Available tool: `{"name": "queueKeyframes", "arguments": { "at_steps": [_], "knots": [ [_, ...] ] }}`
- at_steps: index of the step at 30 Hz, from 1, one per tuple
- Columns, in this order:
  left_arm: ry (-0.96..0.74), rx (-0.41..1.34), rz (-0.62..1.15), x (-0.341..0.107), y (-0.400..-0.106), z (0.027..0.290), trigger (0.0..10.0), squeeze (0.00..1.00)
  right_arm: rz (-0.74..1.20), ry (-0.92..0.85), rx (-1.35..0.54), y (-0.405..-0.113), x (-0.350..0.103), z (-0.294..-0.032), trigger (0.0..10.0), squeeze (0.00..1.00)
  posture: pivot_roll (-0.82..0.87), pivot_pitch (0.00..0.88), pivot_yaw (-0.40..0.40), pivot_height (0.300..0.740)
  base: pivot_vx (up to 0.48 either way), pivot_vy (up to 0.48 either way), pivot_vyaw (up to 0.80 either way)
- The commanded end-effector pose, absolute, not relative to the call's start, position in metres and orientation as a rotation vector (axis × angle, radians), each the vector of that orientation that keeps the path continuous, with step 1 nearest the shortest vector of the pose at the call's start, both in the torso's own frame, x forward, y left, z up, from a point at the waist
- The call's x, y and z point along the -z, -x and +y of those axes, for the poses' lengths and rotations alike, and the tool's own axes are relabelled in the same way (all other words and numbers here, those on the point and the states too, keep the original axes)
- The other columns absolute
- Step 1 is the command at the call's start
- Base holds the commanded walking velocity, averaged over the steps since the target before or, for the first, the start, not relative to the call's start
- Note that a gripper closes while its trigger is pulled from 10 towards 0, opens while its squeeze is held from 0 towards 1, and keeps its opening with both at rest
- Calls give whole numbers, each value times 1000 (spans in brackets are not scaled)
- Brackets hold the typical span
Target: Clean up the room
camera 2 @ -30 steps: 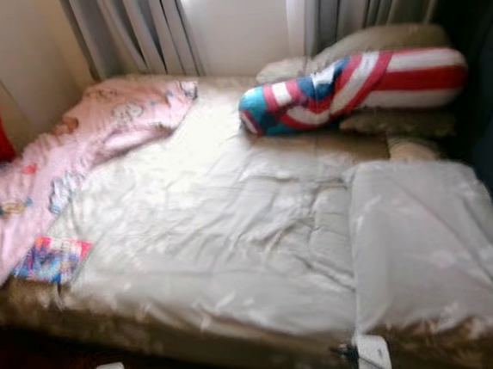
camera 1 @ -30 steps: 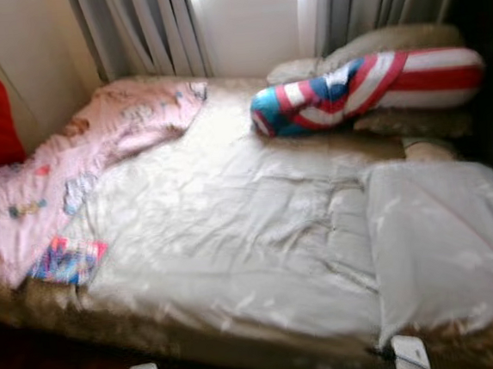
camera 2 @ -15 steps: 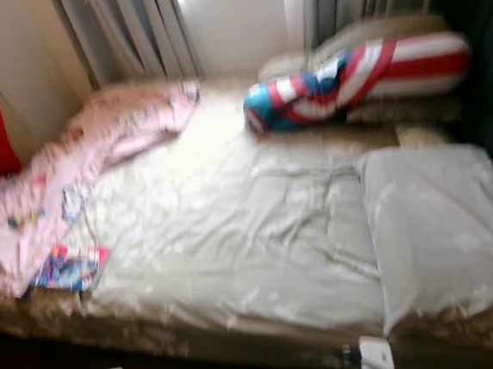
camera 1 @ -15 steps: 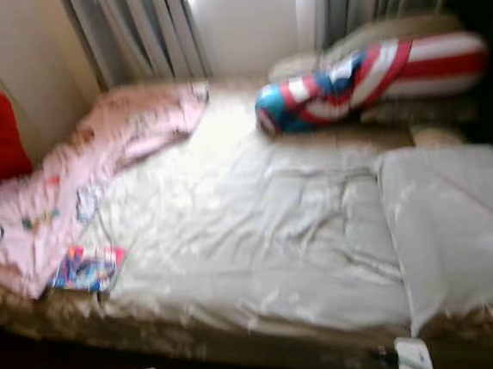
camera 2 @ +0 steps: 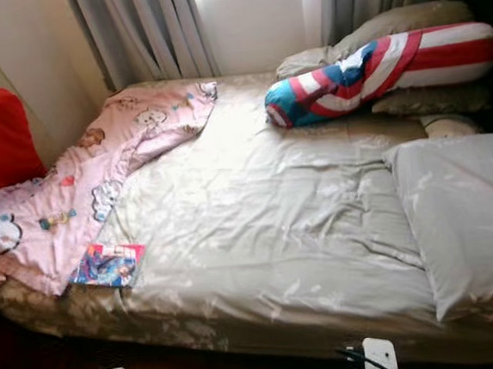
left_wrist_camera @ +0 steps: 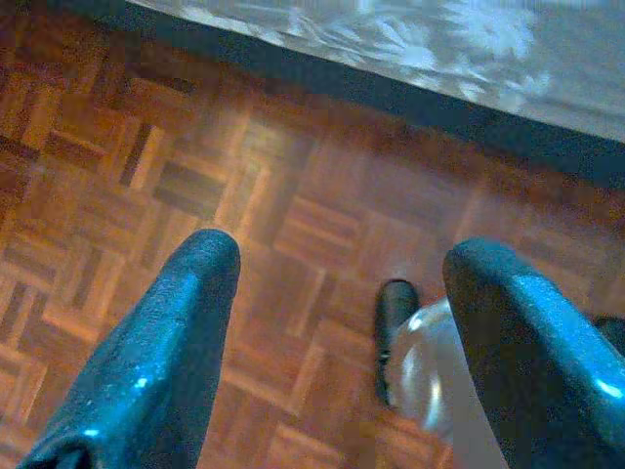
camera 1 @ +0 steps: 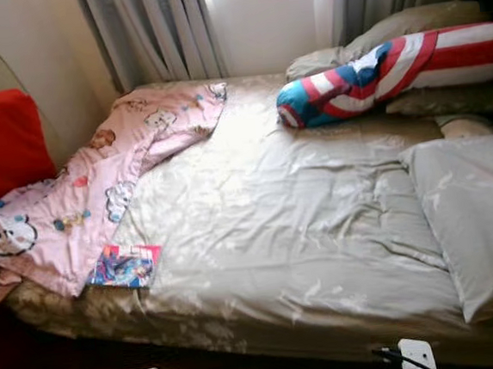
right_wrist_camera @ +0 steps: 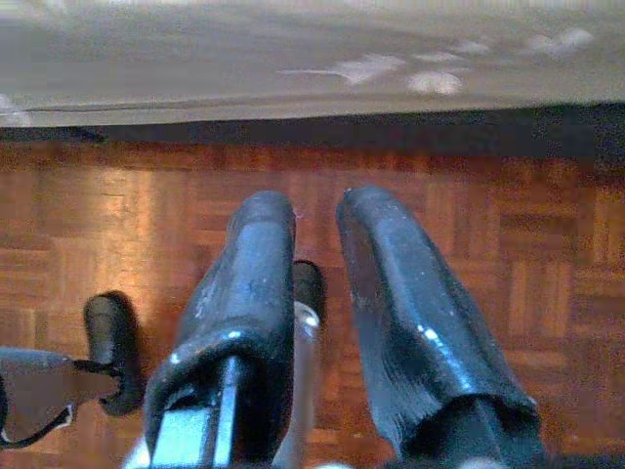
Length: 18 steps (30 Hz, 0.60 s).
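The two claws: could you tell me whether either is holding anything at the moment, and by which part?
Nothing is held. The left claw hangs open and the right claw hangs nearly shut on nothing, both over the parquet floor beside the bed.

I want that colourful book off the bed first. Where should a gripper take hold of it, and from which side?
Probably the colourful book's near edge, approached from the bed's front by the left gripper. It lies flat near the front edge, its left edge touching the pink blanket, so the near side looks the most open.
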State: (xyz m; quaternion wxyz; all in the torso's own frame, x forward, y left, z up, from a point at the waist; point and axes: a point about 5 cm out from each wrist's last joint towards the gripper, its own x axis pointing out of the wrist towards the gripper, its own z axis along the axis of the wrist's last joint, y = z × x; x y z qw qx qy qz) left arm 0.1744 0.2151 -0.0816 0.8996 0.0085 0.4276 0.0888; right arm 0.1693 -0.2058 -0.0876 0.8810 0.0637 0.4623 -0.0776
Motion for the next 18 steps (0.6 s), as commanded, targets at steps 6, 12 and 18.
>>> {"name": "queueKeyframes", "arguments": {
  "at_steps": [6,12,18],
  "knots": [
    [-32,-209,906,82,-170,223,10000,0,953,-148,133,-176,86,-196,10000,0,-57,0,22,740,0,480,0],
    [-5,-228,901,83,-172,218,10000,0,952,-113,118,-178,85,-202,10000,0,-31,0,-12,740,0,480,0],
    [4,-239,910,84,-169,216,10000,0,951,-97,100,-179,84,-204,10000,0,-18,0,-30,740,0,480,0]
  ]
}}
